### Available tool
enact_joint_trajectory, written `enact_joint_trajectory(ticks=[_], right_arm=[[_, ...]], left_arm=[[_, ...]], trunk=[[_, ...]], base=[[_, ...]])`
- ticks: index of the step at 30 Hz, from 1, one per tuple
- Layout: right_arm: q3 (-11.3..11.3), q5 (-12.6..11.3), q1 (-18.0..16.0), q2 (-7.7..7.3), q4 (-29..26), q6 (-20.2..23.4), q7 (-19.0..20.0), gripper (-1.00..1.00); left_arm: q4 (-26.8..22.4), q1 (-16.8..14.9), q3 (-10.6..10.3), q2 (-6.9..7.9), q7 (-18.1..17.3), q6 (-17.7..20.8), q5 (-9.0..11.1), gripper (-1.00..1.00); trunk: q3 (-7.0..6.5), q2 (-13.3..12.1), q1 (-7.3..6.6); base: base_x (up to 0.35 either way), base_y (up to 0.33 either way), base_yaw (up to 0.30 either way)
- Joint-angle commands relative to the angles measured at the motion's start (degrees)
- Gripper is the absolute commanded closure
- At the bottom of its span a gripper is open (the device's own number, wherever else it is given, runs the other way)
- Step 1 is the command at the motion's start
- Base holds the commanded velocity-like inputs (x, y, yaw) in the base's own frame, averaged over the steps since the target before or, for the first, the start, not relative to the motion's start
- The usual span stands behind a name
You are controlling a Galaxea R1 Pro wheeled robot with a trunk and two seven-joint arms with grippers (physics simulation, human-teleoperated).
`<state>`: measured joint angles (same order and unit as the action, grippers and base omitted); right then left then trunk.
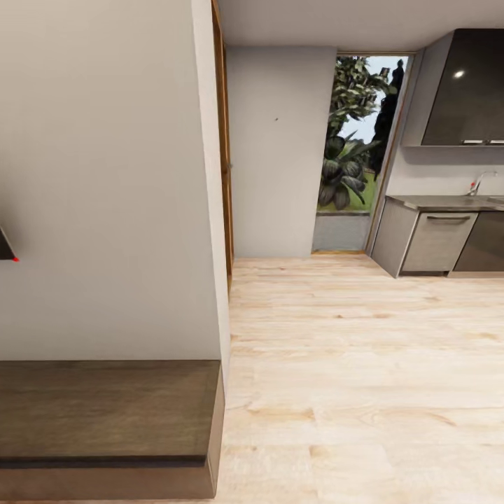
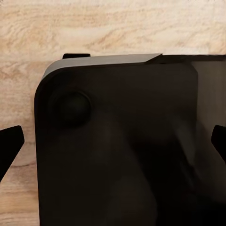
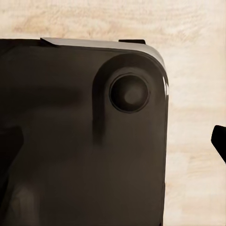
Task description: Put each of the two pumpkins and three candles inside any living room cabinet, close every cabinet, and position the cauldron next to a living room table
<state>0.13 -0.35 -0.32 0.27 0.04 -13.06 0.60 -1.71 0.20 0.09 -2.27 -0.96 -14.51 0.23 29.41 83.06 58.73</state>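
Cabinet (image 1: pixel 105 413): low dark brown wooden unit, lower left of head view, against white wall (image 1: pixel 105 175); top bare, front shut. Pale wood floor (image 1: pixel 364 364) runs to grey kitchen units (image 1: pixel 434 241) and a garden doorway (image 1: pixel 353 154). Left gripper (image 2: pixel 113 141): dark fingertips at frame edges, spread wide, grasping nothing, above the robot's black base (image 2: pixel 117 155). Right gripper: both fingertips (image 3: pixel 220 141) visible; jaws spread wide.
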Motion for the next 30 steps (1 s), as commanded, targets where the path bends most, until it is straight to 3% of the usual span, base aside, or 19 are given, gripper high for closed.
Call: enact_joint_trajectory(ticks=[1, 7, 14, 17, 19, 21, 22, 23, 25, 26, 27, 28, 30], right_arm=[[-0.1, -0.2, 0.0, -0.02, 0.0, -0.3, 0.0, -1.00], [-0.3, -0.4, 0.0, -0.08, 0.0, -1.1, -0.1, -1.00], [-0.4, -0.4, 0.0, -0.09, 0.0, -1.3, -0.1, -1.00], [-0.4, -0.5, 0.0, -0.09, 0.0, -1.3, -0.1, -1.00], [-0.4, -0.4, 0.0, -0.09, 0.0, -1.3, -0.1, -1.00], [-0.3, -0.4, 0.0, -0.06, 0.0, -1.4, -0.1, -1.00], [-0.3, -0.3, 0.0, -0.05, 0.0, -1.3, -0.1, -1.00], [-0.1, 0.0, 0.0, -0.07, 0.0, -1.3, -0.2, -1.00], [-0.2, -0.2, 0.0, -0.07, 0.0, -1.2, 0.0, -1.00], [-0.1, -0.1, 0.0, -0.04, 0.0, -1.0, 0.3, -1.00], [-0.1, 0.0, 0.0, -0.03, 0.0, -1.0, 0.4, -1.00], [-0.1, 0.1, 0.0, -0.04, 0.0, -0.8, 1.2, -1.00], [-0.1, 0.2, 0.0, -0.09, -0.2, -0.6, 2.7, -1.00]], left_arm=[[-0.1, 0.0, 0.1, 0.03, -0.1, -0.1, 0.0, -1.00], [-1.4, -0.1, 0.0, 0.27, 0.3, -0.2, 0.0, -1.00], [-11.2, -0.6, 0.2, 0.86, 0.6, 0.7, 0.4, -1.00], [-17.0, -1.1, 0.2, 0.77, 0.5, 3.0, 0.5, -1.00], [-21.5, -1.5, 0.3, 0.68, 0.5, 6.7, 0.6, -1.00], [-29.6, -2.6, 0.3, 0.57, 0.5, 18.0, 0.7, -1.00], [-31.3, -2.8, 0.3, 0.55, 0.5, 20.7, 0.7, -1.00], [-36.4, -3.7, 0.3, 0.49, 0.3, 28.4, 0.7, -1.00], [-41.9, -4.6, 0.3, 0.41, 0.1, 35.2, 1.9, -1.00], [-44.1, -5.5, 0.3, 0.42, 0.0, 37.7, 4.3, -1.00], [-44.5, -5.9, 0.3, 0.47, 0.0, 38.2, 5.4, -1.00], [-45.4, -7.5, 0.3, 0.65, -0.1, 39.4, 9.5, -1.00], [-45.9, -9.3, 0.2, 0.78, -0.2, 40.4, 13.9, -1.00]], trunk=[[0.04, 0.0, 0.00], [0.04, 0.0, 0.00], [0.04, 0.0, 0.00], [0.04, 0.0, 0.00], [0.04, 0.0, 0.00], [0.04, 0.0, 0.00], [0.04, 0.0, 0.00], [0.04, 0.0, 0.00], [0.04, 0.0, 0.00], [0.04, 0.0, 0.00], [0.04, 0.0, 0.00], [0.04, 0.0, 0.00], [0.04, 0.0, 0.00]], base=[[0.001, 0.000, 0.000], [0.000, 0.000, 0.000], [0.000, 0.000, 0.000], [0.000, 0.000, 0.000], [0.000, 0.000, 0.000], [0.000, 0.000, 0.000], [0.000, 0.000, 0.000], [0.000, 0.000, 0.000], [0.000, 0.000, 0.000], [0.000, 0.000, 0.000], [0.000, 0.000, 0.000], [0.000, 0.000, 0.000], [0.000, 0.000, 0.000]])
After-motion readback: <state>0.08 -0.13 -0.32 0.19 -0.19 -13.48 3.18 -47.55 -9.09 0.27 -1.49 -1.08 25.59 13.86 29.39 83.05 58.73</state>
